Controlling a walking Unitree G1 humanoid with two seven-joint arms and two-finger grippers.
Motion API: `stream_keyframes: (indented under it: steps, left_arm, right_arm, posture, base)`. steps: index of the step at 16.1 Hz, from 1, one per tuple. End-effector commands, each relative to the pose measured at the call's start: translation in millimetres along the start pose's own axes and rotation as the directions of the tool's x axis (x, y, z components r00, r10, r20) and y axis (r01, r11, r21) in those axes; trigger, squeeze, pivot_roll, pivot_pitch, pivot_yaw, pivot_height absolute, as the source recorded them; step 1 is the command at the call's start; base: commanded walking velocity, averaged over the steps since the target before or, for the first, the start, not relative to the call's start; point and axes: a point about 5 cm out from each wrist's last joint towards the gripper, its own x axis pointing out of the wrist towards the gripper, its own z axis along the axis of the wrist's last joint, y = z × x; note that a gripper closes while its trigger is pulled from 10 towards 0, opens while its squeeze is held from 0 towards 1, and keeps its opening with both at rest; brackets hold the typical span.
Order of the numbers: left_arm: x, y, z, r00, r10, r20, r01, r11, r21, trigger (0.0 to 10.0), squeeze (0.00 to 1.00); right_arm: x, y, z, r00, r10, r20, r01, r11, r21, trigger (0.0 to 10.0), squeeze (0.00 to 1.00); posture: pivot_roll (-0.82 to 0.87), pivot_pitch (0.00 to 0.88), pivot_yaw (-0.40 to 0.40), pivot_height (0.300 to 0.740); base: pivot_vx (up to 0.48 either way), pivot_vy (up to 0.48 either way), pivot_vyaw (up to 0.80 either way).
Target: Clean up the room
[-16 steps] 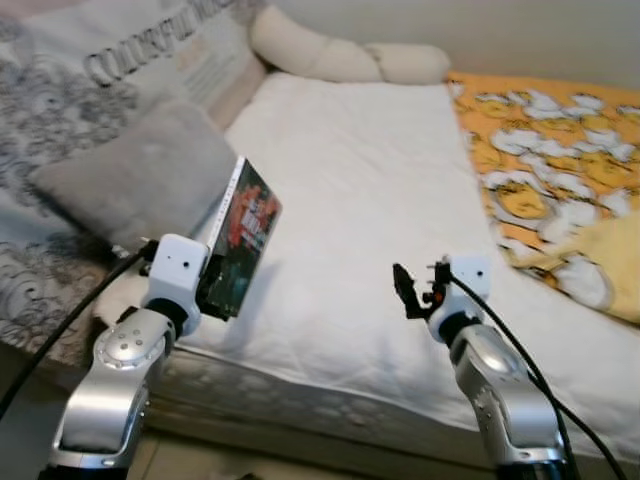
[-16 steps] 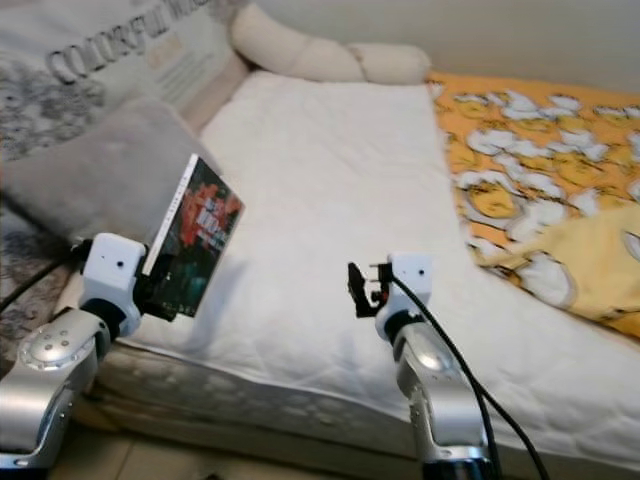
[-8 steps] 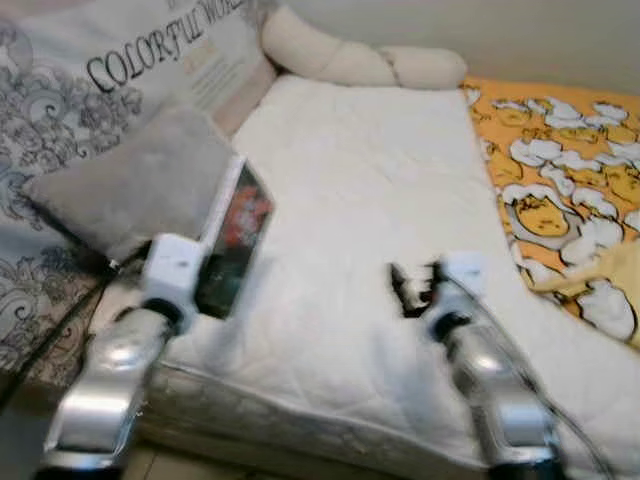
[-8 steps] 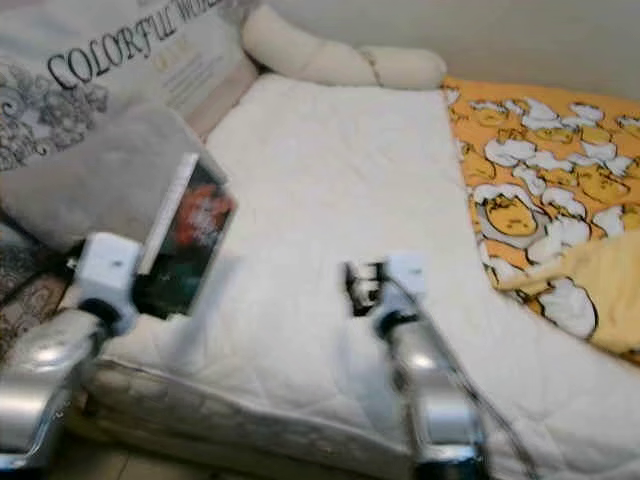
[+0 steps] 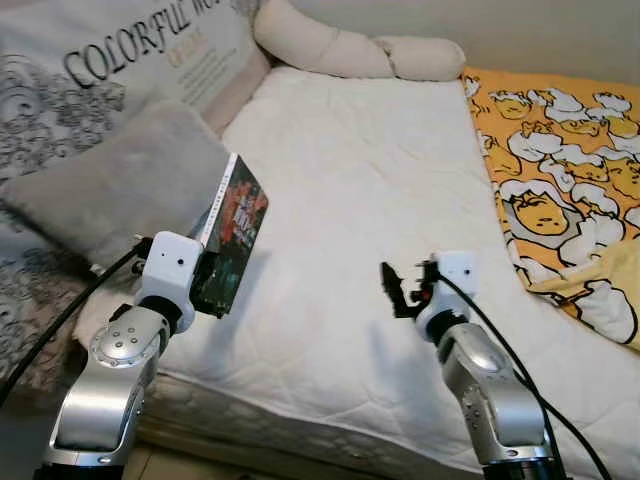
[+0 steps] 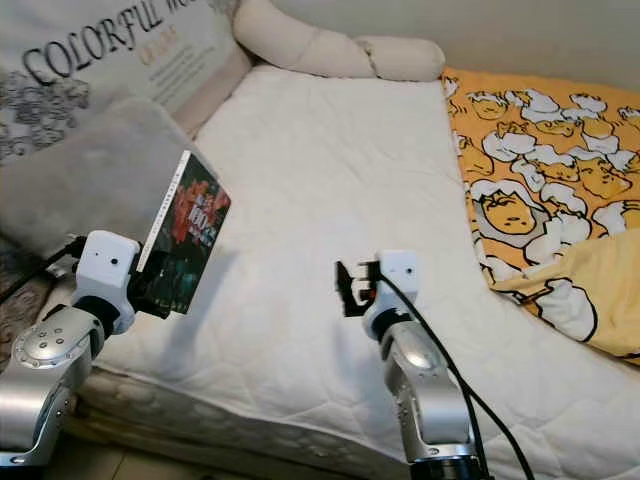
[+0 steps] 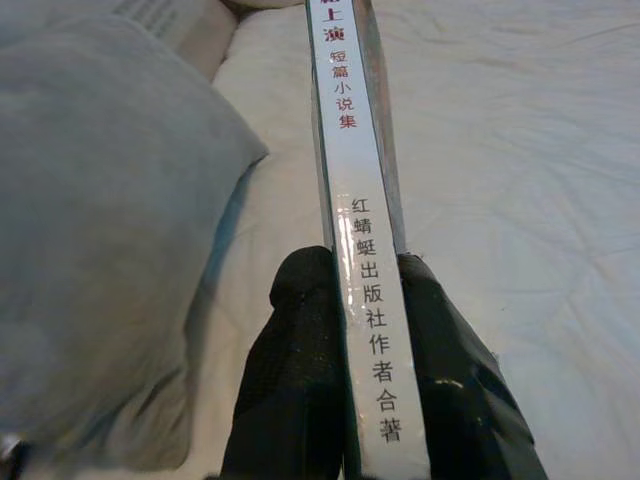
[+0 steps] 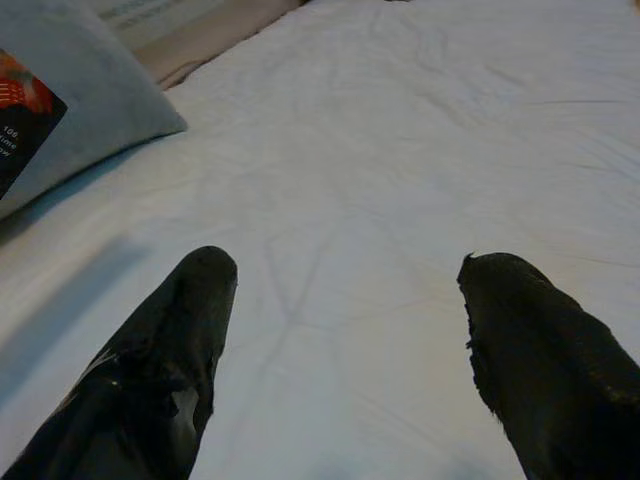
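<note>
My left gripper (image 5: 205,280) is shut on a book (image 5: 232,232) with a dark red-and-green cover and a white spine, held upright above the left front part of the white mattress (image 5: 350,190). In the left wrist view the two black fingers (image 7: 300,390) clamp the spine of the book (image 7: 355,200), which bears printed characters. My right gripper (image 5: 400,290) hovers open over the mattress near its front edge, with nothing between its fingers (image 8: 175,340).
A grey pillow (image 5: 120,180) lies left of the book, against a large printed cushion (image 5: 110,70). A cream bolster (image 5: 350,50) lies at the head of the bed. An orange cartoon-print blanket (image 5: 560,170) covers the right side.
The camera view has shifted slightly and the blur has cleared. Both arms hold much the same pose, the left still gripping the book, the right still open.
</note>
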Motion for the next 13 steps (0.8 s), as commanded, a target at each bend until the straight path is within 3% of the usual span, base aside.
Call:
stream_keyframes:
  steps: [1, 13]
  left_arm:
    - [-0.9, 4.4, 10.5, 0.999, 0.018, 0.048, -0.020, 1.000, 0.022, 10.0, 0.00]
    - [-1.9, 2.2, 10.2, 0.999, 0.009, 0.050, -0.010, 1.000, 0.024, 10.0, 0.00]
  right_arm:
    - [1.2, -0.9, 1.4, 1.000, -0.002, 0.000, 0.002, 1.000, -0.002, 10.0, 0.00]
    - [0.5, 0.3, -0.9, 1.000, -0.004, -0.001, 0.004, 1.000, 0.006, 10.0, 0.00]
  posture:
    - [0.04, 0.000, -0.003, 0.740]
    - [0.05, 0.000, 0.001, 0.740]
  base:
    - [0.000, 0.000, 0.00]
    - [0.000, 0.000, 0.00]
